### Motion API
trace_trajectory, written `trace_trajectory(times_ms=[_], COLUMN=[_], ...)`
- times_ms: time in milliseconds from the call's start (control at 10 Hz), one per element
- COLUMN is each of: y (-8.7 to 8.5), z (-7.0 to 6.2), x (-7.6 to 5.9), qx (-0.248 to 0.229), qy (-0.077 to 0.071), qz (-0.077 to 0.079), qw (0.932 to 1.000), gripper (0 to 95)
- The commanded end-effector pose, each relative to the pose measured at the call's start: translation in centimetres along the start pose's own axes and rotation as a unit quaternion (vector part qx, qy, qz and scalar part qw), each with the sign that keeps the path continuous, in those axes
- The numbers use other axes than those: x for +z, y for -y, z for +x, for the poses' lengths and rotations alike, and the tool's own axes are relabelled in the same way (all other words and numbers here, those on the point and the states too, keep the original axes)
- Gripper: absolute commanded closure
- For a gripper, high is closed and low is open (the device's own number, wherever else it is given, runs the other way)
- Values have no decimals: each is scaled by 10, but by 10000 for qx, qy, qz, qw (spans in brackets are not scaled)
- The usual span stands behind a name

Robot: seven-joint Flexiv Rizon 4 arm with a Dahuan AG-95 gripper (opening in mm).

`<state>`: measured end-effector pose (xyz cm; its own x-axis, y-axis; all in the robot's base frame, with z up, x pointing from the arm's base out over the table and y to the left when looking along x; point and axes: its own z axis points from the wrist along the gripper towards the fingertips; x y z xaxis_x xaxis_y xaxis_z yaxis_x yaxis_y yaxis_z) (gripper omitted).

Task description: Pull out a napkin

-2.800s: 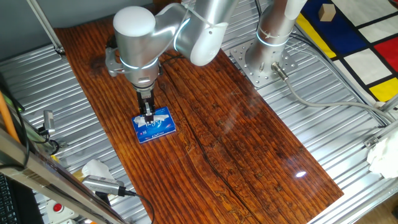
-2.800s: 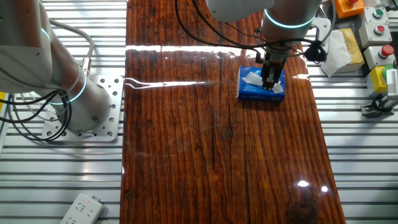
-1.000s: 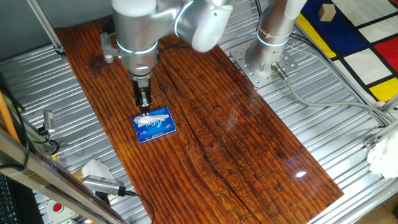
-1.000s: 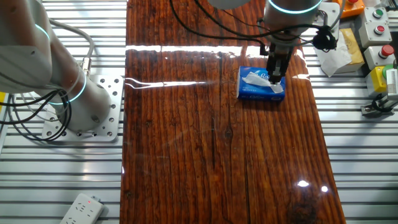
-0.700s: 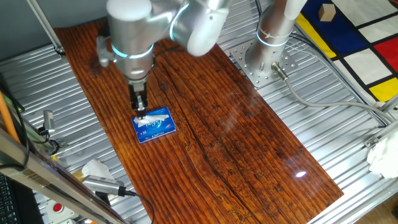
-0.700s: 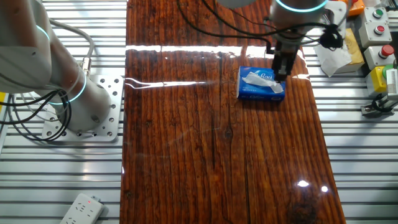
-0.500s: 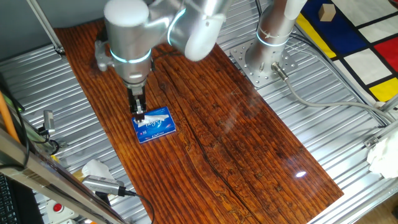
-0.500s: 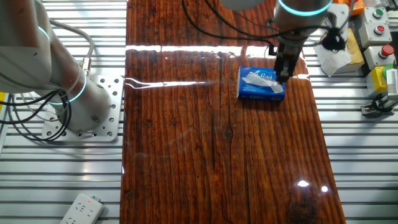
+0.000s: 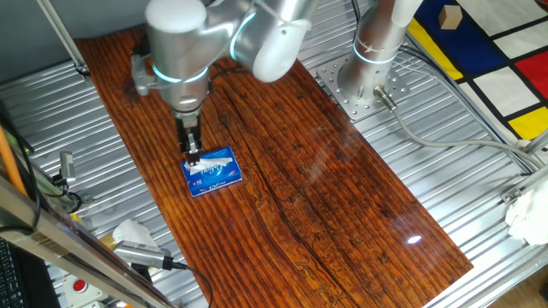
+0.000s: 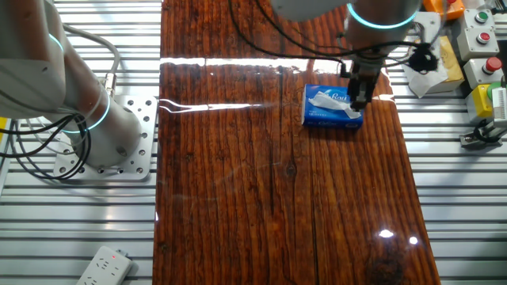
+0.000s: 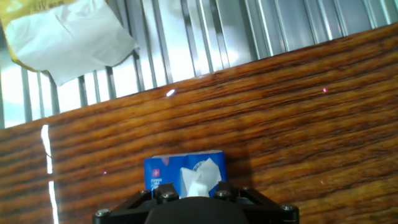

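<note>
Power strip (image 10: pixel 104 265) — white wad (image 11: pixel 65 38)

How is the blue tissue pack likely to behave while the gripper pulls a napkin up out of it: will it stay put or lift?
The tissue pack looks small and probably light, so it may lift or slide. It lies flat on the wooden table, so tipping seems unlikely. The napkin looks thin and crumpled, likely floppy.

Table (image 9: pixel 342 197): dark wood, strong grain, glossy, lamp glare at 5 o'clock. Surround (image 9: pixel 462 120): ribbed bare metal, dull sheen. Arm (image 9: pixel 175 51): smooth silver metal, satin. Tissue pack (image 9: pixel 212 171): blue plastic film, shiny. Napkin (image 11: pixel 200 180): soft white paper, matt, creased. Paper wad (image 11: pixel 68 40) at 10 o'clock in hand view: matt, crumpled.
</note>
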<state>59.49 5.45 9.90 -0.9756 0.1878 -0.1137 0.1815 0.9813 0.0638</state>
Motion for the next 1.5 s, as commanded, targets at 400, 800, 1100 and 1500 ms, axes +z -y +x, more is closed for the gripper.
trace_trajectory(times_ms=[400, 800, 1100, 1500], y=[-3, 3, 5, 8], z=[5, 2, 3, 6], x=[-8, -8, -2, 1], qx=[154, 40, -93, 62], qy=[-34, -153, -340, -371], qz=[42, 65, 61, 79], qw=[9999, 9999, 9994, 9993], gripper=[570, 570, 760, 760])
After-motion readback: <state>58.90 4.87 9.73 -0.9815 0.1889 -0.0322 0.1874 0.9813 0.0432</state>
